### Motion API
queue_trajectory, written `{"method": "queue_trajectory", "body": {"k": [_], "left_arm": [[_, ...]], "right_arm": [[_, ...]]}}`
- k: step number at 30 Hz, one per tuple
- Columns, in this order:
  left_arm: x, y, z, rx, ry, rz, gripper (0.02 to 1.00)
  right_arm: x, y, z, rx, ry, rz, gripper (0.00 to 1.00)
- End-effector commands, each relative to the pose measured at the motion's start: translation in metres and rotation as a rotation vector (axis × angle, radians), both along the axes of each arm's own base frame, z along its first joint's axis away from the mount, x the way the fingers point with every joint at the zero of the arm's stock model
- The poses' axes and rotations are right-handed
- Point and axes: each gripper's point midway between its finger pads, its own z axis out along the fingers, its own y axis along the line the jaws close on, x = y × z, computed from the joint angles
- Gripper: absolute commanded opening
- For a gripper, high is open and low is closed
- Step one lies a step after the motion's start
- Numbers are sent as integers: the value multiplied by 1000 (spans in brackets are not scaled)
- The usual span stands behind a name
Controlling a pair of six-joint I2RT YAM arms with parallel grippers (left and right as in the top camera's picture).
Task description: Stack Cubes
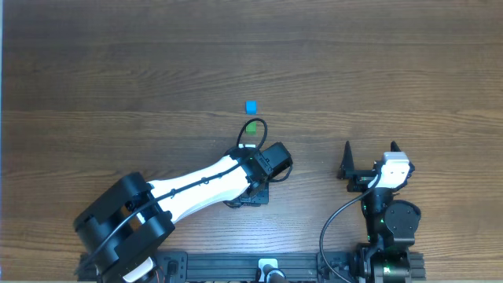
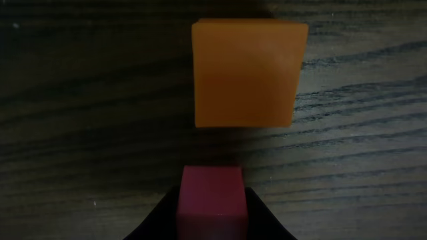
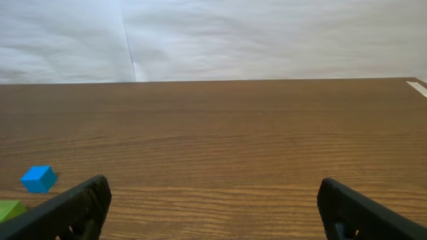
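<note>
Red cube (image 2: 212, 192) is held by left gripper (image 2: 212, 208), orange cube (image 2: 244, 73) just beyond; right gripper (image 1: 369, 151) spread wide at 3 o'clock

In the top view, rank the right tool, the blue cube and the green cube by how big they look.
1. Right tool, clearly largest.
2. Blue cube and green cube look about alike. A cable crosses the green one, so I won't rank them.

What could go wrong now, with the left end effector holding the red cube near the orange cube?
The red cube in the left end effector is beside the orange cube, not above it; released so, it would just stay on the table. The green cube lies close by the left arm, which could knock it.
</note>
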Motion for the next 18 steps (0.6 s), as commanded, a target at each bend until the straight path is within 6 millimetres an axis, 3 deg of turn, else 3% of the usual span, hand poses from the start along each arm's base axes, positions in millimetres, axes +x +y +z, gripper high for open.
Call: {"method": "queue_trajectory", "body": {"k": [1,6,8,18], "left_arm": [[0,3,-3,17,-4,-1,42],[2,-1,14,-15,-24,3,40],[9,-5,31,-49,-54,10,38],[56,-13,88,-105,-203,6,40]], "right_arm": [[0,0,-1,-1,-5,3,991],[0,0,-1,-1,-5,3,991],[0,0,-1,-1,-5,3,993],[0,0,-1,-1,-5,3,991]]}}
